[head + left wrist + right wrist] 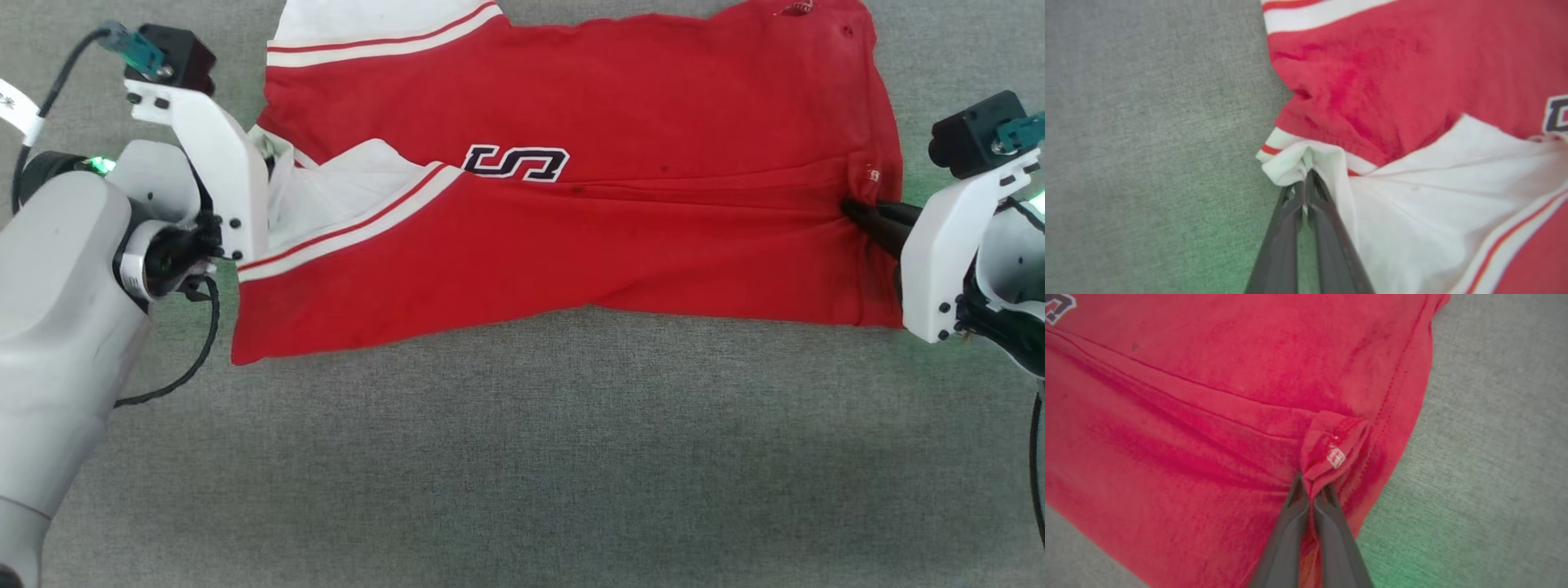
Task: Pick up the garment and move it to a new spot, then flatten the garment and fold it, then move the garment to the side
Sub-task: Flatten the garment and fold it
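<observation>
- Left fingers [1280, 245] are clenching the garment's [653, 106] white sleeve at nine o'clock.
- Right fingers [1286, 547] are pinching its hem at three o'clock, likely tensioning the fold flat on the worktop [522, 457].

The left arm [57, 327] comes in from the lower left of the head view. Its pale forearm bends up to the left wrist bracket [214, 155], which is white and has the left camera [175, 53] on top. The left pincer [1305, 181] has its 2 dark fingers pressed together, nipping a white fold of the garment [653, 122]. The right wrist bracket [947, 245], also white, enters from the right edge with the right camera [976, 135] above it. The right pincer [853, 211] points toward the left arm, with its 2 fingers clamped on a bunched red fold at the garment's edge. A green light glows at each wrist.
</observation>
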You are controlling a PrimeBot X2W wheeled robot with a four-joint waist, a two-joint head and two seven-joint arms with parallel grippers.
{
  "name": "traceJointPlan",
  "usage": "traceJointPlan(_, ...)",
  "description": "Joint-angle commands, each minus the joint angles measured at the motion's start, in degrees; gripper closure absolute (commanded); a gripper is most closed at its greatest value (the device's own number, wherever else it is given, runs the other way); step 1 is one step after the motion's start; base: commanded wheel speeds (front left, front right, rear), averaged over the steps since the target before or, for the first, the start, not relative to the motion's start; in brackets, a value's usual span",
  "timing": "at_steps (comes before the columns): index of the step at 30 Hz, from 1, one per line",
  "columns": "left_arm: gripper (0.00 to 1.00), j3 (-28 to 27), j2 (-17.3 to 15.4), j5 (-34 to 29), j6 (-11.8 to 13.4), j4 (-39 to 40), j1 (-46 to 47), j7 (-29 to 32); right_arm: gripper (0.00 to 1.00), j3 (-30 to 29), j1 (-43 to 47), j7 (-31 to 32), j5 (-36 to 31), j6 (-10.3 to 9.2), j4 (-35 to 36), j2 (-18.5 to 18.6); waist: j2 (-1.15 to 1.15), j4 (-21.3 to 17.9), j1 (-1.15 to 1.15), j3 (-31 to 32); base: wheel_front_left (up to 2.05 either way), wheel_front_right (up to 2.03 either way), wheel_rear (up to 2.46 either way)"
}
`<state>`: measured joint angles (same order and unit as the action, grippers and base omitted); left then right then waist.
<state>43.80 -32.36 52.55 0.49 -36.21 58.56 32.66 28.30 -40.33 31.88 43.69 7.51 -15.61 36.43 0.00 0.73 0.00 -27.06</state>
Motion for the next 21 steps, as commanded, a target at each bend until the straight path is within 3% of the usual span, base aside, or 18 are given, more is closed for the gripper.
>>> traceJointPlan(1,0.56,0.07,0.04,0.06,0.17,-1.59,-0.22,-0.14,0.00,1.25,0.32,-0.02,0.41,-0.04,-0.84,0.15,0.00,-0.04,0.00,0.28,0.00,0.00,0.00)
traceJointPlan(2,0.10,-0.03,0.03,0.08,0.03,-1.97,0.13,-0.14,0.00,1.54,0.09,-0.38,0.75,-0.04,-0.92,0.71,0.00,-0.03,0.00,0.54,0.00,0.00,0.00)
traceJointPlan(3,0.00,-0.17,-0.11,0.21,0.04,-2.13,0.40,0.00,0.00,1.46,0.02,-0.90,1.14,-0.04,-0.84,1.06,0.00,0.02,0.00,0.85,0.00,0.00,0.00)
traceJointPlan(12,0.00,-1.40,-4.98,1.49,4.95,6.40,-2.33,3.88,0.00,-6.75,4.38,-9.65,0.80,-0.04,3.71,2.20,0.00,0.33,0.00,3.27,0.00,0.00,0.00)
traceJointPlan(21,0.00,-1.12,-12.82,2.73,15.57,29.44,-11.69,11.50,0.00,-23.42,14.64,-18.42,-6.56,-0.03,11.30,-4.94,0.00,0.10,0.00,4.85,0.00,0.00,0.00)
